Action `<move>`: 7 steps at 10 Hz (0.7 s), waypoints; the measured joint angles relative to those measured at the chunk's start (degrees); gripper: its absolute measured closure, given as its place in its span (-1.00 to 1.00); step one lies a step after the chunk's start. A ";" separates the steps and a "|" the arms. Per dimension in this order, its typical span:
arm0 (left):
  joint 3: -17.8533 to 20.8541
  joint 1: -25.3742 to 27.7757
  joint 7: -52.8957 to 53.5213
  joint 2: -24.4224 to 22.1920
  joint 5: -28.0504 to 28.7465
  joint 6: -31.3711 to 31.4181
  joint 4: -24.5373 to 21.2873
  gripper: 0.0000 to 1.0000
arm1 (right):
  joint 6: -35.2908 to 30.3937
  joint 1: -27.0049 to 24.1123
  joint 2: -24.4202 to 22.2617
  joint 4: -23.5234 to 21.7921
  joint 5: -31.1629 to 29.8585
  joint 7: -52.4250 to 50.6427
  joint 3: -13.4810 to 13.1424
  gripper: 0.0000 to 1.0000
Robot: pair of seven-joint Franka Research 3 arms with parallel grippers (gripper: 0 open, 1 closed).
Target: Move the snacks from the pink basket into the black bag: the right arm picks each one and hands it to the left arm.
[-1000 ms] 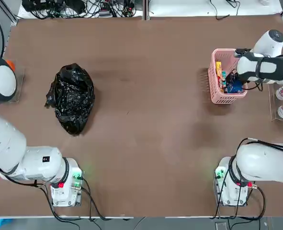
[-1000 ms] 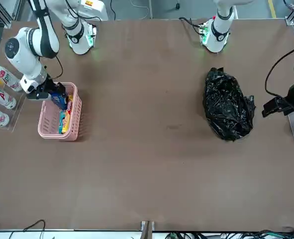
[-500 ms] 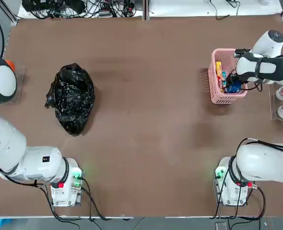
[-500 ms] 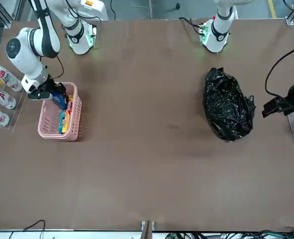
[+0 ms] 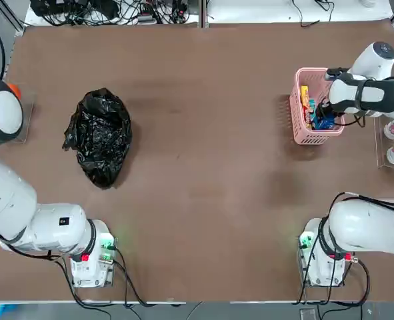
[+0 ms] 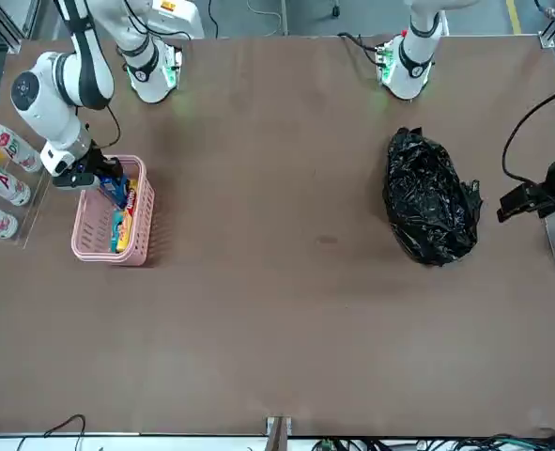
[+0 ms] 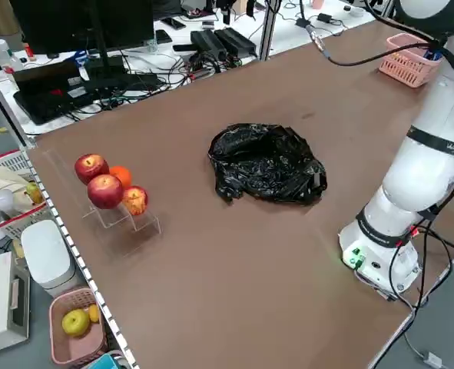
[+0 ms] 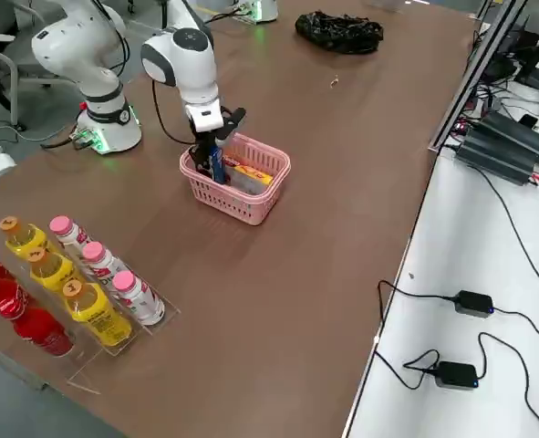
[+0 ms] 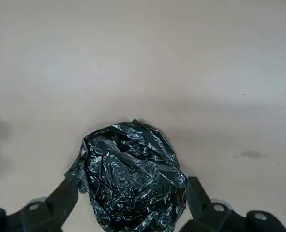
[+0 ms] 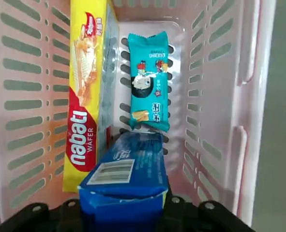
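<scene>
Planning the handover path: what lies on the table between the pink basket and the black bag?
Nothing. In the top view, the brown table is bare between the pink basket and the black bag.

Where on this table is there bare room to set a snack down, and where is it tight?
Free: the brown table between the black bag and the pink basket, and the near strip between the arm bases. Crowded: inside the basket, where the right gripper sits over the blue packet, beside the yellow wafer pack and teal packet.
</scene>
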 joint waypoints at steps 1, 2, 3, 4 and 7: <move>-0.01 -0.02 0.00 -0.01 0.00 0.00 0.05 -1.00 | 0.00 0.00 0.00 0.00 0.00 -0.22 0.00 0.14; -0.01 -0.02 0.00 -0.01 0.00 0.00 0.05 -1.00 | 0.00 0.00 -0.01 0.01 0.00 -0.41 0.00 0.14; 0.00 -0.02 0.00 -0.01 0.00 0.00 0.05 -1.00 | -0.06 0.00 -0.02 0.03 0.00 -0.56 0.00 0.14; 0.00 0.01 0.00 -0.01 0.00 0.00 0.05 -1.00 | -0.17 0.00 -0.02 0.08 0.00 -0.73 0.00 0.14; -0.01 -0.11 -0.15 -0.04 0.00 0.23 0.40 -1.00 | -2.38 0.00 -0.13 0.95 -0.02 -1.51 0.00 0.14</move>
